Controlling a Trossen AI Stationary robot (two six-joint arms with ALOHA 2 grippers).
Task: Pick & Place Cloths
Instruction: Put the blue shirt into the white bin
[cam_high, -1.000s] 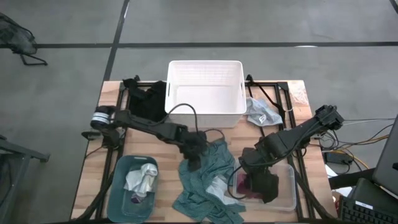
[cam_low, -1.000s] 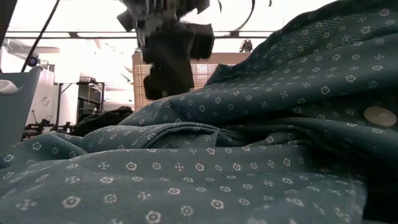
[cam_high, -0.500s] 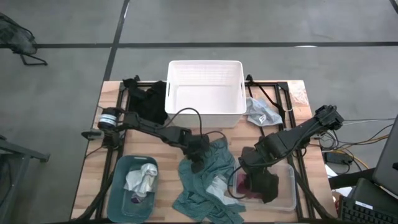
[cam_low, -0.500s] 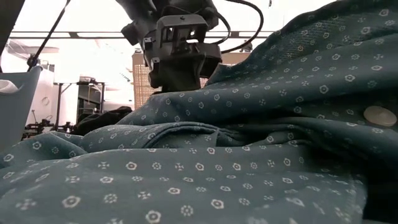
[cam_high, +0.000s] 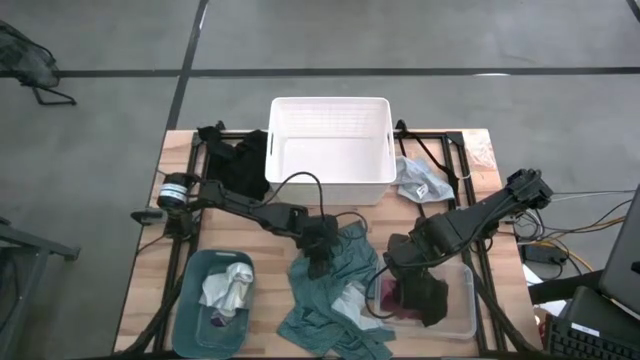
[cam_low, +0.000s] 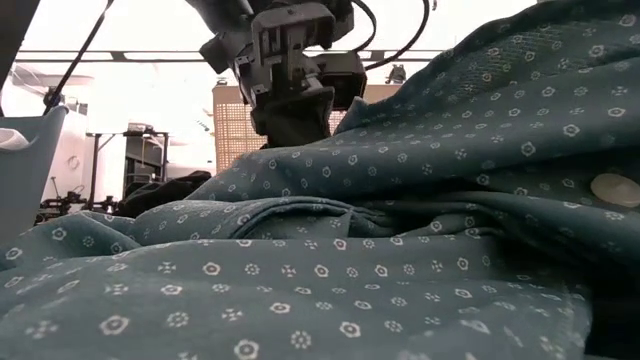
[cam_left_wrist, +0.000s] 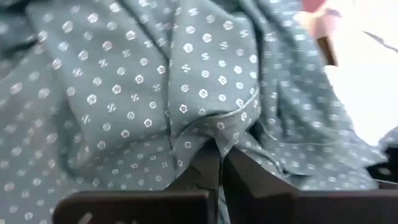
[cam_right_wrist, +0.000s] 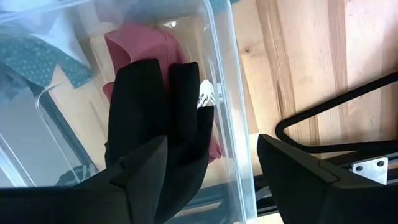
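Note:
A teal-green cloth with small white dots (cam_high: 335, 290) lies crumpled on the table's near middle and fills the low view (cam_low: 400, 250). My left gripper (cam_high: 320, 256) (cam_left_wrist: 219, 163) is down on its far part, shut on a fold. My right gripper (cam_high: 415, 288) (cam_right_wrist: 211, 146) hangs open over the clear bin (cam_high: 462, 305). In that bin a black cloth (cam_right_wrist: 158, 118) lies on a maroon cloth (cam_right_wrist: 140, 43). The black cloth lies beside one open finger; I cannot tell whether they touch. Another black cloth (cam_high: 235, 160) and a white-grey cloth (cam_high: 420, 180) lie by the white bin. My left gripper pinches a raised fold of the teal cloth (cam_left_wrist: 214, 140) between its two fingers (cam_left_wrist: 208, 174), near the cloth's far edge. It comes from above, pointing down. The rest of the cloth lies slack on the table. In the low view a ridge of cloth hides the fingertips.
A white bin (cam_high: 330, 150) stands at the far middle. A teal bin (cam_high: 195, 315) at the near left holds a white-grey cloth (cam_high: 228, 290). Black frame rails (cam_high: 470, 180) run along both sides of the table. Cables lie at the right edge.
My left gripper has come down onto the teal cloth and shifted a little toward the table's right. The right arm has kept still over the clear bin.

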